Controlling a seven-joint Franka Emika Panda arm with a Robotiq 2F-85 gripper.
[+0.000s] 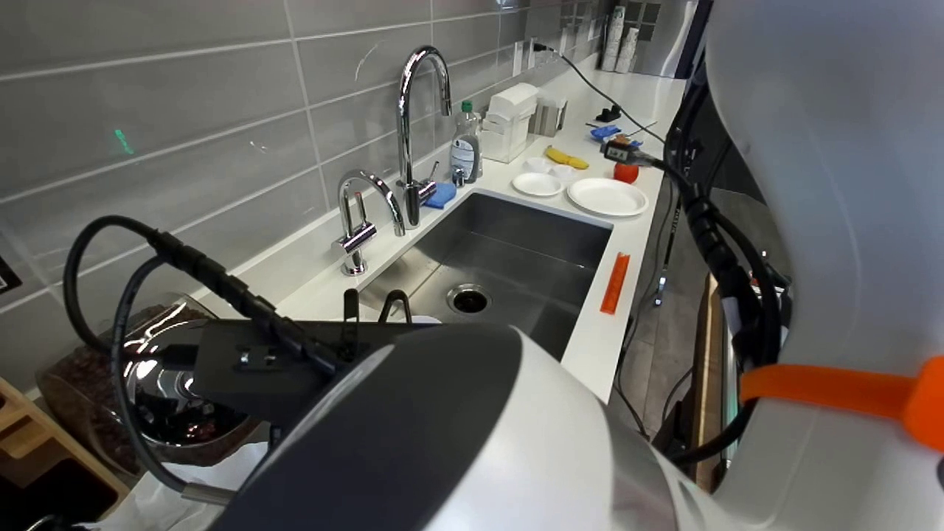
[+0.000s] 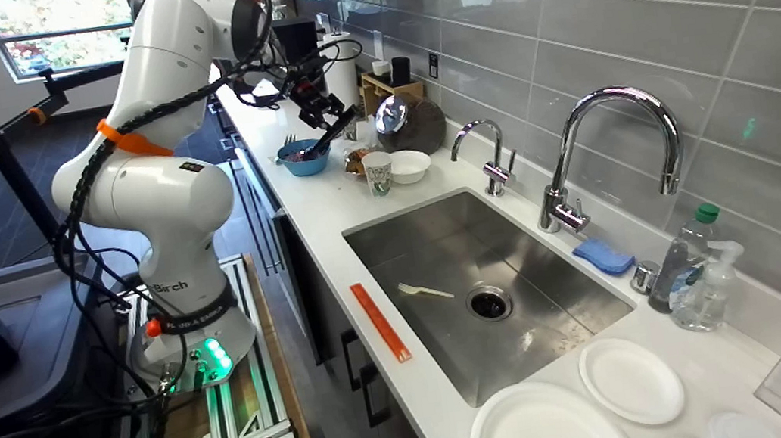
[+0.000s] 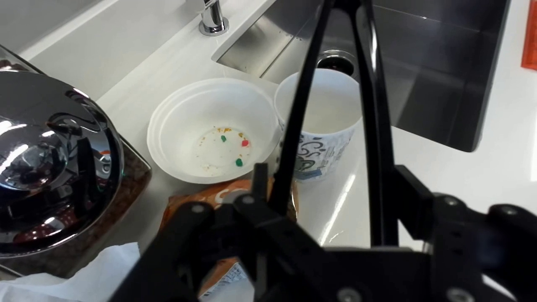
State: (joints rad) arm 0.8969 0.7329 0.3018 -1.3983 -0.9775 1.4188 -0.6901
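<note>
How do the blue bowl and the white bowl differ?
The blue bowl has reddish contents; the white bowl shows only crumbs and coloured bits. Black tongs reach to the blue bowl, not the white bowl. The white bowl sits nearer the tiled wall than the blue bowl. Both stand upright on the counter.

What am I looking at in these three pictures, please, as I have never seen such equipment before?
The white machine is a robot arm, ending in a black gripper. Two pictures come from cameras standing outside the robot; the third comes from a camera on its wrist. The gripper holds black tongs, whose lower ends appear to reach into a blue bowl, seen in an exterior view. Beside the sink, the white countertop also bears a patterned paper cup, a white bowl and an orange packet.
</note>
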